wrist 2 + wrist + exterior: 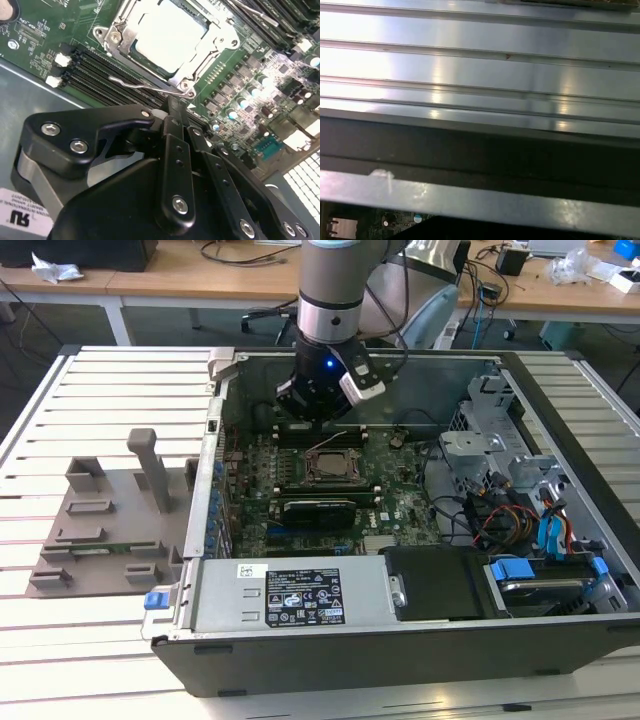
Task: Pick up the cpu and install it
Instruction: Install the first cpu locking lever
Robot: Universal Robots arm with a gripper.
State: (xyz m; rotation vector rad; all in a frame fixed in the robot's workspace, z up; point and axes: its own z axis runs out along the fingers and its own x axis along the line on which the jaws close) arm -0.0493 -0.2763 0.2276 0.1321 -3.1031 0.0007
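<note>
The cpu (170,32), a silvery square plate, lies inside the metal-framed socket (118,31) on the green motherboard. In the exterior view the cpu (328,466) sits at the middle of the board inside the open computer case (300,660). My gripper (173,112) hangs over the board just beside the socket, apart from the cpu, its black fingers (175,145) drawn together with nothing between them. The socket's thin wire lever (145,85) runs close to the fingertips. In the exterior view the gripper (314,410) is over the far part of the board, behind the socket.
A grey plastic tray (100,525) with raised blocks lies on the slatted table at the exterior view's left. Drive cages, cables and blue clips (520,510) crowd the case's right side. The power supply (290,595) fills its near edge. The case wall (480,150) appears in the first wrist view.
</note>
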